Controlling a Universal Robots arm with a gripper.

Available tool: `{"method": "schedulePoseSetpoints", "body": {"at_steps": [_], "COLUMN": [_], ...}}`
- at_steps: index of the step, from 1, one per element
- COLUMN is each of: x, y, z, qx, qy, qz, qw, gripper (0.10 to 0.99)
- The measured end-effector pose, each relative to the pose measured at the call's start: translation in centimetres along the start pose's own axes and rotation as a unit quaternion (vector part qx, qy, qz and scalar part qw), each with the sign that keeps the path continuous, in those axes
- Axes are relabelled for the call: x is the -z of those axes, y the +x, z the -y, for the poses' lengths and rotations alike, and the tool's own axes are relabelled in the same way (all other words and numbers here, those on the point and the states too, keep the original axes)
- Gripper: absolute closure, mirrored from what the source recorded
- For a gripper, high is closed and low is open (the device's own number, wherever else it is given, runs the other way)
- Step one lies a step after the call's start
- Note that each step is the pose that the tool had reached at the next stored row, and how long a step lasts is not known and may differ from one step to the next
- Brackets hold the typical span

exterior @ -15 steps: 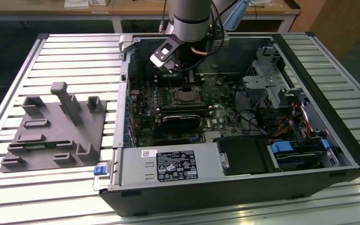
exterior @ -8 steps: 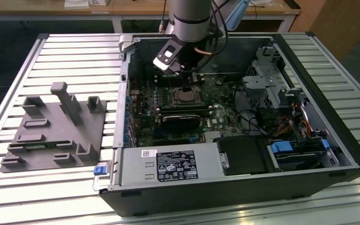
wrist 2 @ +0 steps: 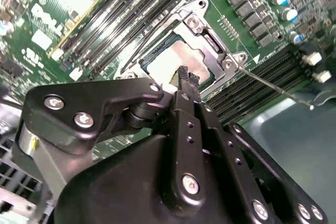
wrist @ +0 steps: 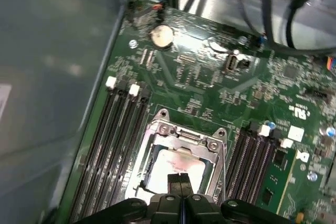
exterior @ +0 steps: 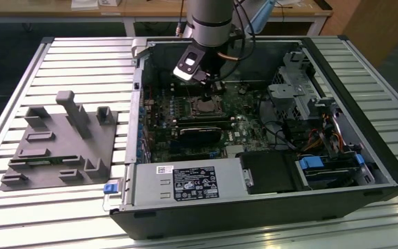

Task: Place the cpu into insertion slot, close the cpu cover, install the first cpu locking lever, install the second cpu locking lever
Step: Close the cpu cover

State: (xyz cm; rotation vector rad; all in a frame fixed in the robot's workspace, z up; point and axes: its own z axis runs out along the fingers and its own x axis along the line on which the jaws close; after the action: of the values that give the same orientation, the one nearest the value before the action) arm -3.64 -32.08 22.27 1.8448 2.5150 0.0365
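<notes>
Slatted metal table (exterior: 81,62), wooden desk (exterior: 151,9) behind, closed hand (wrist: 180,178) over cpu (wrist: 167,161)

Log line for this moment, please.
gripper shut, just above cpu | cpu in insertion slot | cpu cover down around cpu | one locking lever sticking out free

This looks like a robot lab or workshop. A big robot arm (exterior: 209,21) reaches into an open computer case (exterior: 268,215) that lies on a metal table (exterior: 81,57) made of long strips. A grey plastic holder (exterior: 60,145) sits beside the case. Wooden desks (exterior: 151,8) stand behind.
</notes>
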Motion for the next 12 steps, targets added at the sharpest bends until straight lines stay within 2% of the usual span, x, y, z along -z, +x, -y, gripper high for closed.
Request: {"method": "schedulePoseSetpoints", "body": {"at_steps": [3,6,9,12], "x": [-0.01,-0.01,-0.02,-0.02], "y": [0.00,0.00,0.00,0.00], "z": [0.00,0.00,0.00,0.00], "qx": [0.027,0.054,0.082,0.108], "qy": [-0.0001,-0.0002,-0.0004,-0.0005], "qz": [-0.0009,-0.0017,-0.0026,-0.0035], "qw": [0.9996,0.9985,0.9967,0.9941], "gripper": [0.980,0.980,0.980,0.980]}}
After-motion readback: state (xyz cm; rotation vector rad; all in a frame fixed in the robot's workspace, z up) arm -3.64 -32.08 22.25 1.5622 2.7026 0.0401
